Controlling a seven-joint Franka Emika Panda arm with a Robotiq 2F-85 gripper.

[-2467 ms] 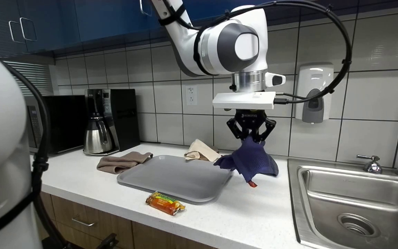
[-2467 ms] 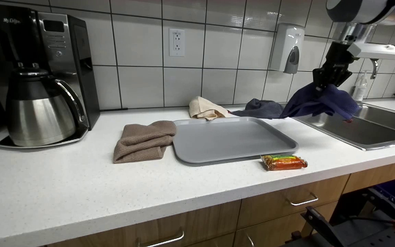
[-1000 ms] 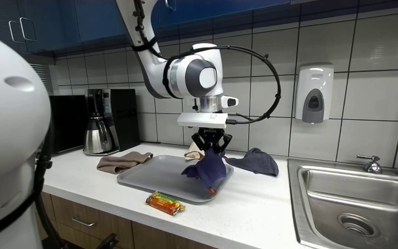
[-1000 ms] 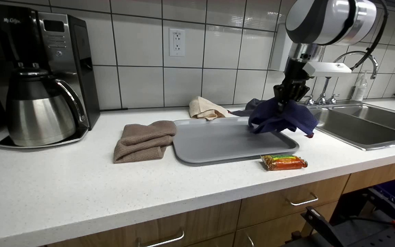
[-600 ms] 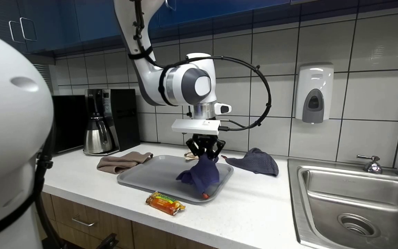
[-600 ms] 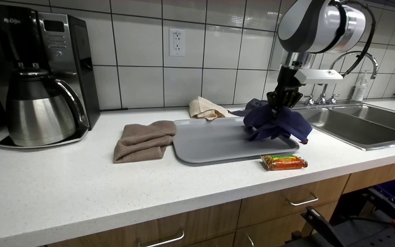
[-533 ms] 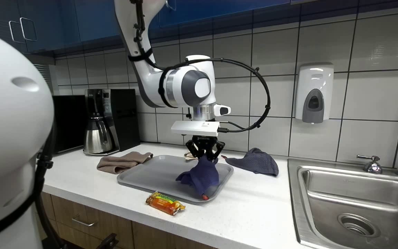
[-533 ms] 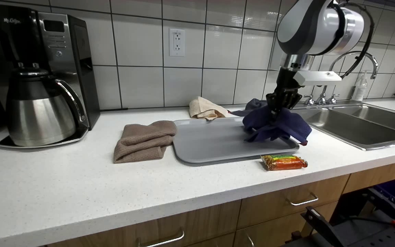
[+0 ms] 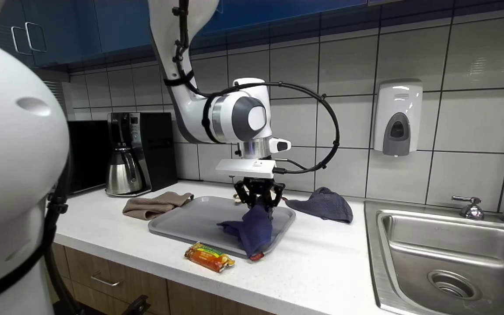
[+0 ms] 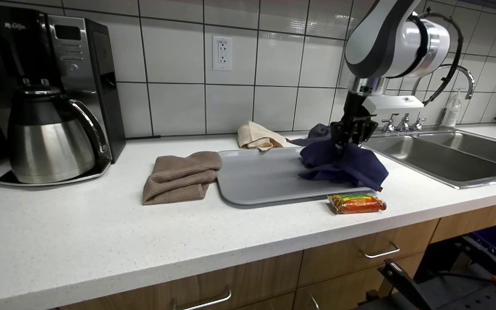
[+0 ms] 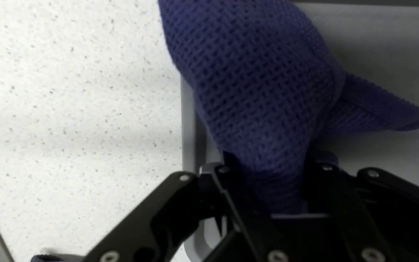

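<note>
- Over one end of the gray tray (image 10: pixel 256 181), the purple cloth (image 11: pixel 253 72) is draping down in a bunched tent; in the wrist view it is crossing the tray's rim and spreading partly above the speckled worktop (image 11: pixel 78 120); a red bit (image 9: pixel 256 257), too small to identify, is showing at its lowest corner;
- About its gathered neck the tool (image 9: pixel 261 206) is standing with one finger (image 11: pixel 324 178) on each side; cloth is filling the gap, but whether the two sides are squeezing or merely flanking it I cannot tell;
- Its coarse, waffle-like weave and loose folds are suggesting something light, soft and hard to damage; that texture is probably giving friction rather than slipping;
- For a firm hold, the thick gathered middle is offering the best bundle; a single flat edge is likely giving less to bite on, and loose corners are apt to be trailing over the rim;
- Nearby, a slate-blue cloth (image 9: pixel 322 204) is lying just beyond the tray, a beige cloth (image 10: pixel 260 135) is sitting at its back edge, a brown cloth (image 10: pixel 183 176) is lying folded by its far end, and a snack packet (image 10: pixel 357 203) is resting beside its front rim.
</note>
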